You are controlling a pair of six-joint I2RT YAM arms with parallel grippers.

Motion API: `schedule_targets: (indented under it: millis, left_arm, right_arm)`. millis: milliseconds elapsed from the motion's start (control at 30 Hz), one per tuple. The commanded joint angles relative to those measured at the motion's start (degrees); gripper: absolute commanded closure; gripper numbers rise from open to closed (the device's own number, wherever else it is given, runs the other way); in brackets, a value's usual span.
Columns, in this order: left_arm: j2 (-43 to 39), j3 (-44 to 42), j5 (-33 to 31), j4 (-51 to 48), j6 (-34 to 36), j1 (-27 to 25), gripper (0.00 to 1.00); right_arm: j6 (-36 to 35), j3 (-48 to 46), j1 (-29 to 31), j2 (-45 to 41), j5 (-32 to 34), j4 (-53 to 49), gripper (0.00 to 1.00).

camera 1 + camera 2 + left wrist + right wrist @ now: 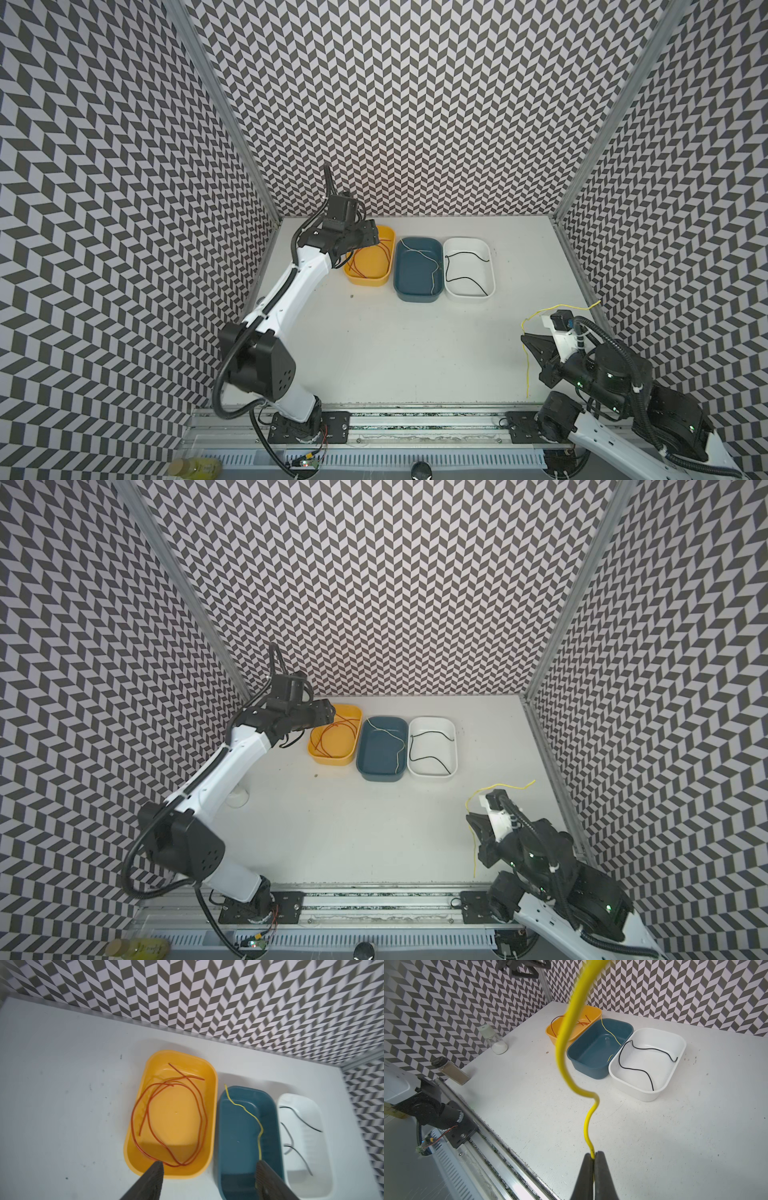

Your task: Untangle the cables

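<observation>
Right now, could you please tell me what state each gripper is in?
Left gripper: open, holding nothing.
Right gripper: closed on the yellow cable, which is lifted off the table.

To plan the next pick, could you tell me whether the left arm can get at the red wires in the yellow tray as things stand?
Probably yes: the left gripper hangs open over the yellow tray's corner, and the red wires lie uncovered inside with nothing in between.
</observation>
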Motion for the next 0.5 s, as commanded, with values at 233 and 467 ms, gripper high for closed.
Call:
schedule_targets:
  millis: [233,467]
  left_arm:
    - [-23.5,-24.5,15.7,13.3,-5.5,-12.8,0.26]
    - [-33.3,-34.2,25.9,25.7,-12.8,-14.4,0.24]
  right_arm:
    - [2.6,9.2,-0.3,15.6,-14.7,1.4,1.0]
    - [6.1,6.3,-0.2,17.9,-22.0,8.2,1.0]
